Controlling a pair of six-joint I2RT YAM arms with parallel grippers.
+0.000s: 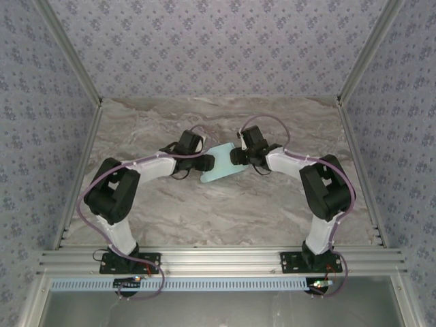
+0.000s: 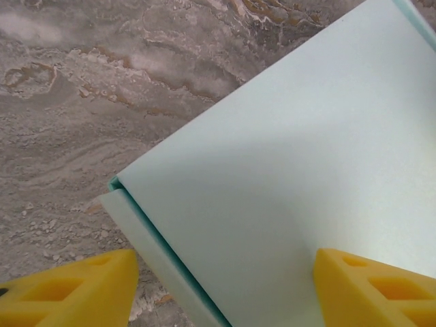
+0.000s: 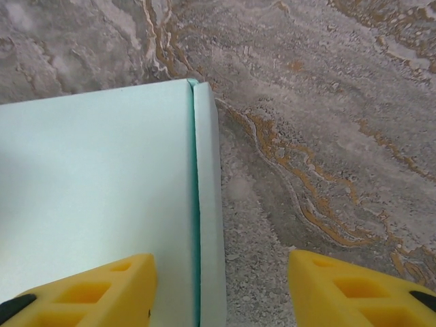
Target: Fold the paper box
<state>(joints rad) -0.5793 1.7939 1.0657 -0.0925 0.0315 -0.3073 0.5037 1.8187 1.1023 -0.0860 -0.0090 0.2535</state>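
The box (image 1: pixel 219 164) lies flat at the middle of the surface (image 1: pixel 204 211), the left jaws and right jaws both spread astride its ends, pinching nothing; closing the end flaps (image 3: pixel 208 204) seems the step in hand, and next each probably needs pressing shut without skidding the box.

Soft, even, bright light fills all 3 views. In the overhead view the tabletop (image 1: pixel 204 211) carries only faint, diffuse shadows beside the arms (image 1: pixel 129 184). In the left wrist view a broad grey shadow dims the paper box (image 2: pixel 286 170) toward the yellow fingers (image 2: pixel 368 286), whose near edges look slightly soft. The right wrist view renders the marble veining sharply.
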